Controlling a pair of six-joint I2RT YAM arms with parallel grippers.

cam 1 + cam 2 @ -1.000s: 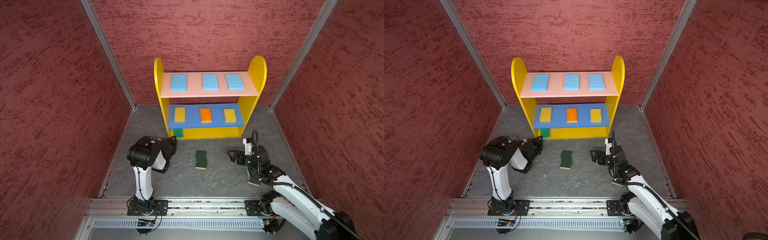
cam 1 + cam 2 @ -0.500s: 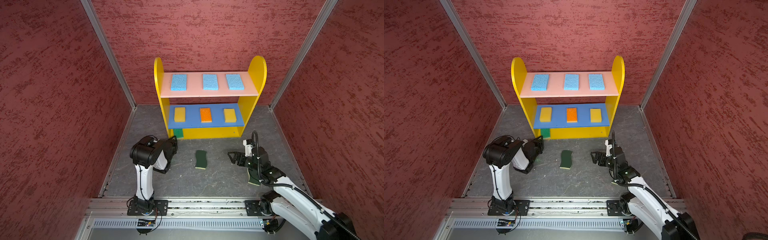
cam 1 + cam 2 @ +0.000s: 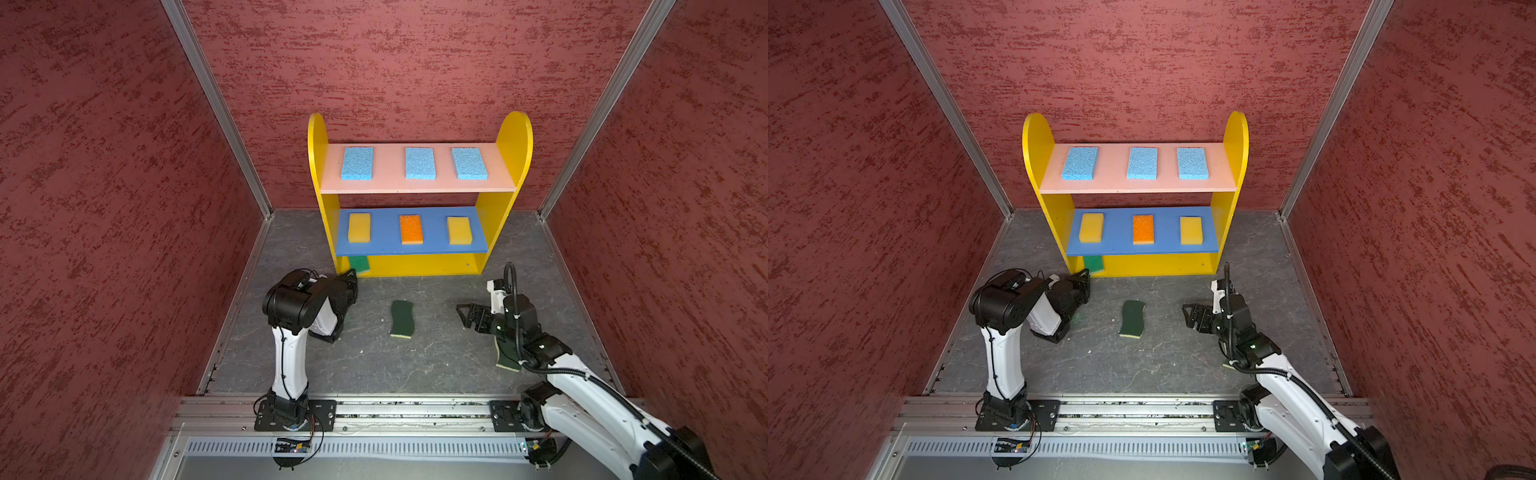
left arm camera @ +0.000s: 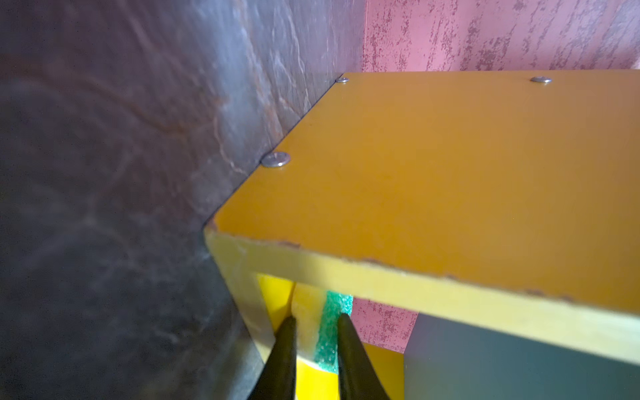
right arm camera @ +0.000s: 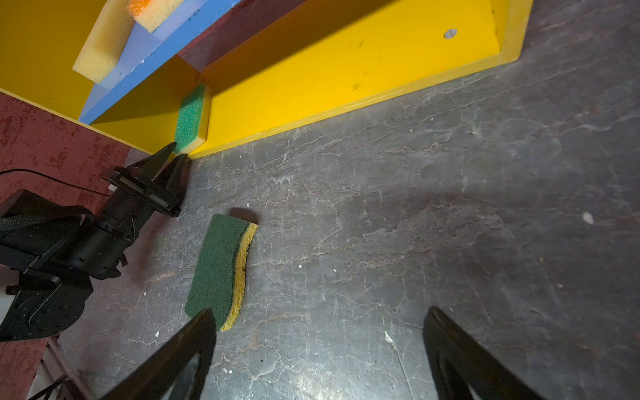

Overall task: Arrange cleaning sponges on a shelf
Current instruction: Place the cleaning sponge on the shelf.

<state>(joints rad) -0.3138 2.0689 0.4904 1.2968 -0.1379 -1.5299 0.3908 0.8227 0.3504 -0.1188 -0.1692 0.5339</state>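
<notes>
- Risk: green sponge, on shelf base, left end, could be dragged out w/ left end effector. Jaws nearly together at its end; pinch can't be told.
- Empty right end effector spread wide; dark sponge nearby could be shoved.
- Grey veined desk, crumb-flecked; boxed by rough red walls.

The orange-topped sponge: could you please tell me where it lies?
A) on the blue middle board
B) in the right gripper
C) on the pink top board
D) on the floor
A: the orange-topped sponge lies on the blue middle board, between two yellow sponges.
</notes>
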